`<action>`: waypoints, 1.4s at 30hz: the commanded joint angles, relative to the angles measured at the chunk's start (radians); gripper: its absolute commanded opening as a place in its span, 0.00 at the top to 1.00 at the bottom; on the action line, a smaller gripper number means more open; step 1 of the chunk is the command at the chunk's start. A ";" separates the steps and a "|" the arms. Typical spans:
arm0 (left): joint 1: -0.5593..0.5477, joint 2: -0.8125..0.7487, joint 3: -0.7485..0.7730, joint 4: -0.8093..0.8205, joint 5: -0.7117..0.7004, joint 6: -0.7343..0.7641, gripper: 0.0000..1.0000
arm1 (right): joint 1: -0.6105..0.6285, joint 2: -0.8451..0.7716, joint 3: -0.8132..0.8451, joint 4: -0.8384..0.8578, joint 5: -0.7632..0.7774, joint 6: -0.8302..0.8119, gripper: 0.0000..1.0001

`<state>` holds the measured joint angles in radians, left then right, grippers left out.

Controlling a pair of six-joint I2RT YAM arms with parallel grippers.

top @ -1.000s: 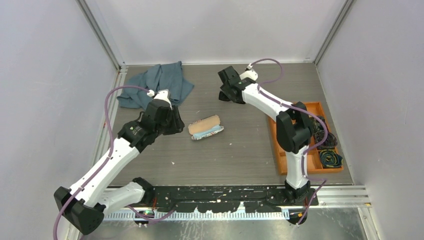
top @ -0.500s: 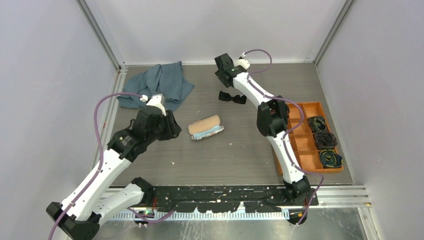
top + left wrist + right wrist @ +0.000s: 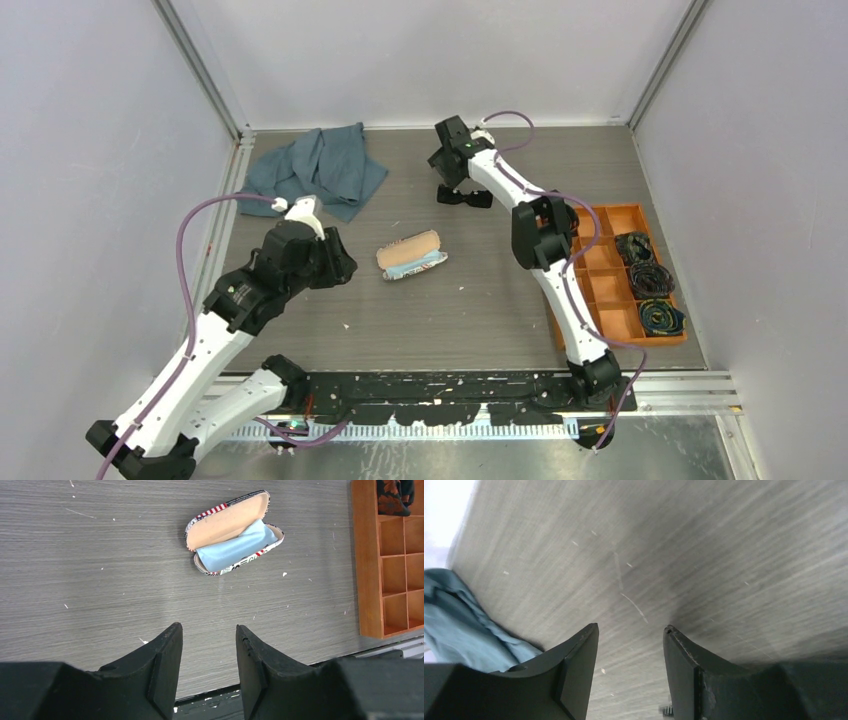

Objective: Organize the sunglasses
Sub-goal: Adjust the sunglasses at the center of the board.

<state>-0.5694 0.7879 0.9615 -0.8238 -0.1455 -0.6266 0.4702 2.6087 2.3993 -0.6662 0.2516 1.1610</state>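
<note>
**Sunglasses not picked up yet**

Our left pincer (image 3: pixel 207 630) hangs half open and empty near the open patterned case (image 3: pixel 234 532). The sunglasses (image 3: pixel 464 195) lie on the far table (image 3: pixel 480 300), just below our right pincer (image 3: pixel 631 628), half open too, gripping nothing. Next, we reckon: lower it, straddle the frame, close gently. Grey woodgrain table, flecked white; pale walls (image 3: pixel 90 150) all round.

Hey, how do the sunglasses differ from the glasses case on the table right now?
The sunglasses are plain black; the case is patterned outside, tan inside. The sunglasses lie farther back, close by the right gripper; the case lies mid-table, nearer the left gripper. The case lies open with a light blue cloth inside; the sunglasses lie bare. Both rest on the table.
</note>
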 commanded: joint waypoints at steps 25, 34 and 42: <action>0.000 0.007 -0.022 0.055 0.077 -0.039 0.55 | 0.012 -0.764 -0.887 0.015 0.129 0.054 0.44; 0.000 -0.002 -0.002 0.021 0.040 -0.028 0.55 | 0.020 -0.624 -0.809 0.040 0.099 0.079 0.39; -0.001 -0.006 -0.014 0.012 0.040 -0.029 0.55 | 0.021 -0.571 -0.786 0.050 0.114 0.074 0.33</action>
<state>-0.5694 0.7925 0.9344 -0.8127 -0.0895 -0.6544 0.4854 2.0270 1.5627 -0.6411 0.3294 1.2167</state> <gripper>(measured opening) 0.447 0.670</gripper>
